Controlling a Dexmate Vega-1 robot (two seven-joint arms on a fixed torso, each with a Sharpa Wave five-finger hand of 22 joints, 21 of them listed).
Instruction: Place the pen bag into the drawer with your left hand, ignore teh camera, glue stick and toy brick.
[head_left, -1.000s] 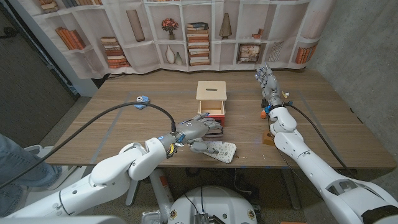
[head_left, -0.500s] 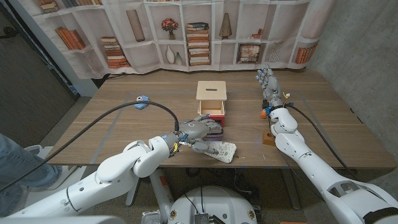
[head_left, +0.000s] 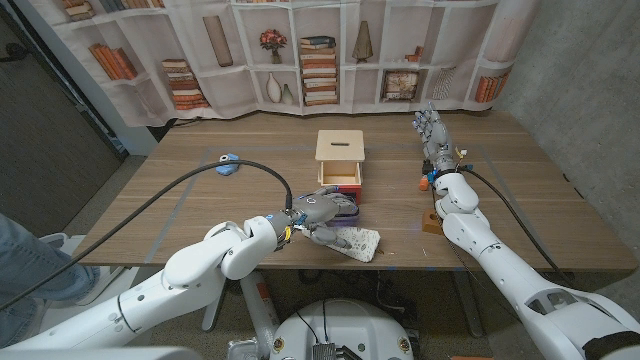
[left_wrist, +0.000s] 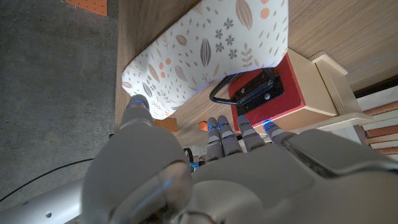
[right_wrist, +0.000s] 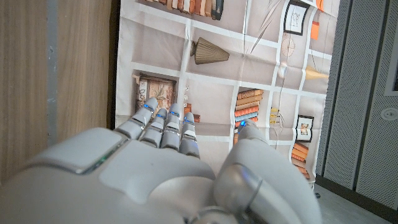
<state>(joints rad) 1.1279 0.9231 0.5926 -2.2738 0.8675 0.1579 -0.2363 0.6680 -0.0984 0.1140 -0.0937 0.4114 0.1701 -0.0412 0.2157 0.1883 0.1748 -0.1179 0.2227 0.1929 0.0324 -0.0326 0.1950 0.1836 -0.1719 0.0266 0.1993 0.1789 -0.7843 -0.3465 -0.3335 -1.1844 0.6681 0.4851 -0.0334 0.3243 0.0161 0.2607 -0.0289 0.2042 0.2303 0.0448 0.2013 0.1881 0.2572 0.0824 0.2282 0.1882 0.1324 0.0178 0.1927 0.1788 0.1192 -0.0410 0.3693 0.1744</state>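
Observation:
The pen bag (head_left: 356, 242), white with a leaf and flower print, lies on the table near its front edge; the left wrist view shows the pen bag (left_wrist: 211, 50) close up. Just behind it stands a small wooden box (head_left: 341, 148) with a red drawer (head_left: 342, 187); the drawer front (left_wrist: 264, 99) carries a black handle (left_wrist: 255, 93). My left hand (head_left: 322, 210) hovers between bag and drawer, holding nothing. Its fingertips (left_wrist: 244, 123) reach toward the handle, and its thumb (left_wrist: 137, 106) is beside the bag's end. My right hand (head_left: 431, 135) stands at the far right, fingers straight, empty.
An orange toy brick (head_left: 431, 222) sits by my right forearm, with a small orange object (head_left: 424, 183) beyond it. A blue item (head_left: 228, 159) lies at the left rear beside a black cable. A shelf-print curtain hangs behind the table.
My left hand has edged slightly right, toward the drawer front. The pen bag and my right hand have stayed put.

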